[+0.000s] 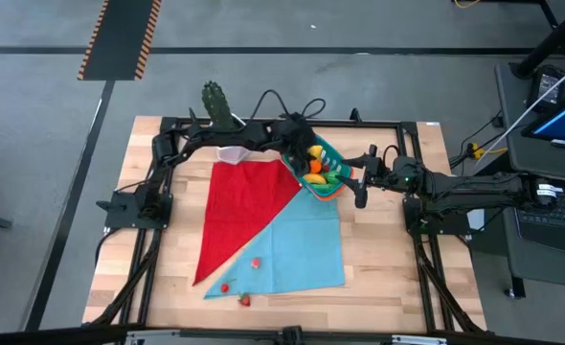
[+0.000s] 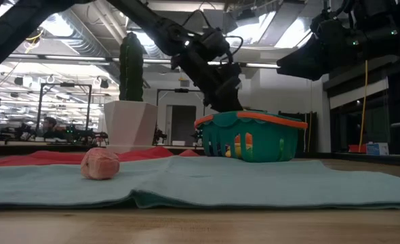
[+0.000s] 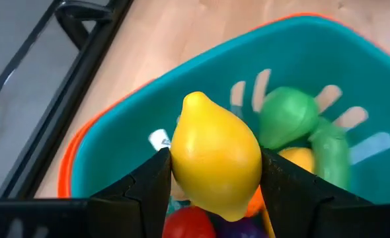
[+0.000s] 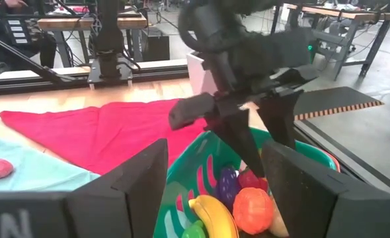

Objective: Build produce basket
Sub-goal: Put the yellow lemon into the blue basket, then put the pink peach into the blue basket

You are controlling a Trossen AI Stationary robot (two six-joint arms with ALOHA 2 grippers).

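The teal basket [image 1: 334, 189] with an orange-red rim stands on the light-blue cloth [image 1: 302, 251] near the table's middle. Inside lie a banana [image 4: 211, 215], an orange [image 4: 251, 208], a purple eggplant [image 4: 228, 182] and green pieces [image 3: 287, 116]. My left gripper [image 3: 215, 155] slants down over the basket's opening, shut on a yellow lemon [image 3: 215, 165]. My right gripper [image 4: 215, 144] hovers open just right of the basket, higher than its rim, with nothing between its fingers. Three red berries [image 1: 255, 261] lie on or near the cloth at the front. My left gripper pinches the lemon by its two opposite sides [image 3: 180, 173] between its two fingers. The fingers slant downward from the table's far left. The lemon's pointed end faces away from the wrist. It hangs over the basket's inside [image 3: 129, 145], above the other produce.
A red cloth [image 1: 249, 206] lies left of the basket, overlapping the light-blue one. A white pot [image 2: 129, 125] with a green cactus [image 1: 217, 101] stands at the table's far edge. One red berry [image 2: 100, 163] lies on the cloth near the front.
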